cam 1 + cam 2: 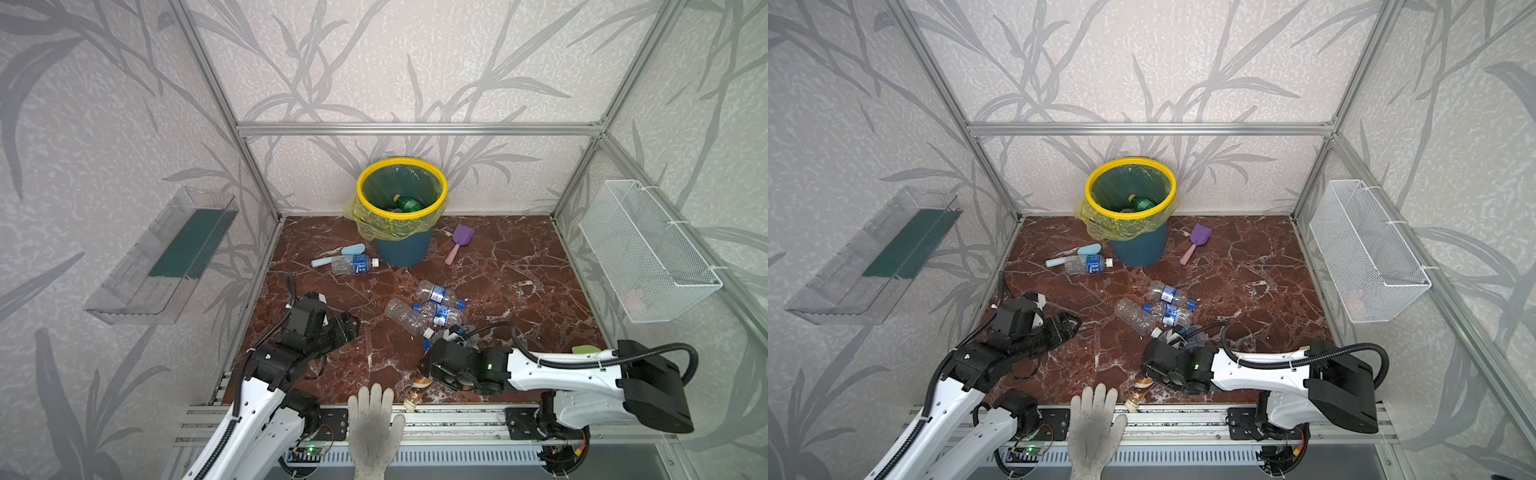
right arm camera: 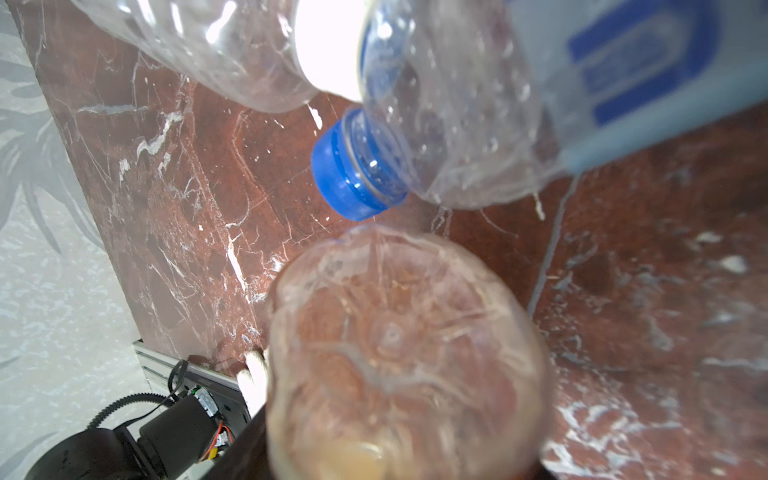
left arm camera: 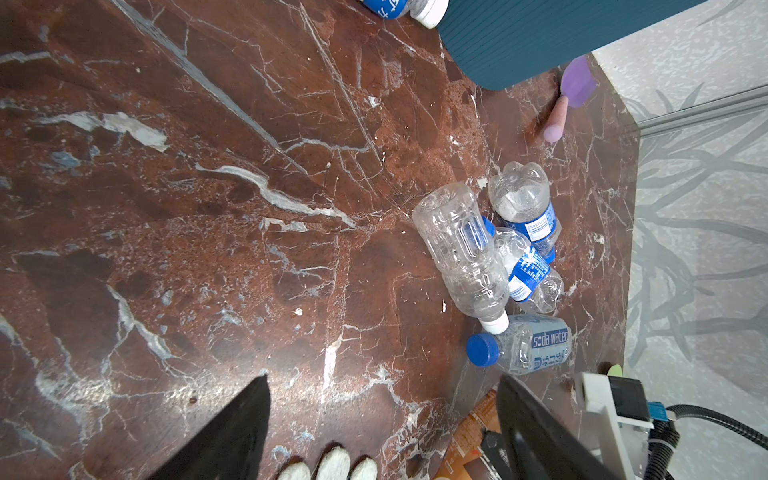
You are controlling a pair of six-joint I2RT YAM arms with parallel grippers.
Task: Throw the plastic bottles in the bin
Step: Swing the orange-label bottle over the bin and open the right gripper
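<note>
Only a green bottle (image 1: 409, 203) shows in the bin (image 1: 402, 254), six outside; right gripper (image 1: 427, 379) clamps the near brown bottle (image 2: 399, 353), left gripper (image 3: 382, 386) gapes.

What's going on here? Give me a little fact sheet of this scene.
bin: back centre, green bottle inside
loose bottles: lone bottle beside the bin, cluster mid-table
left gripper: open, empty
right gripper: at an orange-labelled bottle, grip unclear
gloved hand: at the front rail
toys: purple shovel, light-blue shovel

Top pair high, looking down; right wrist close above bottles (image 3: 461, 249).
</note>
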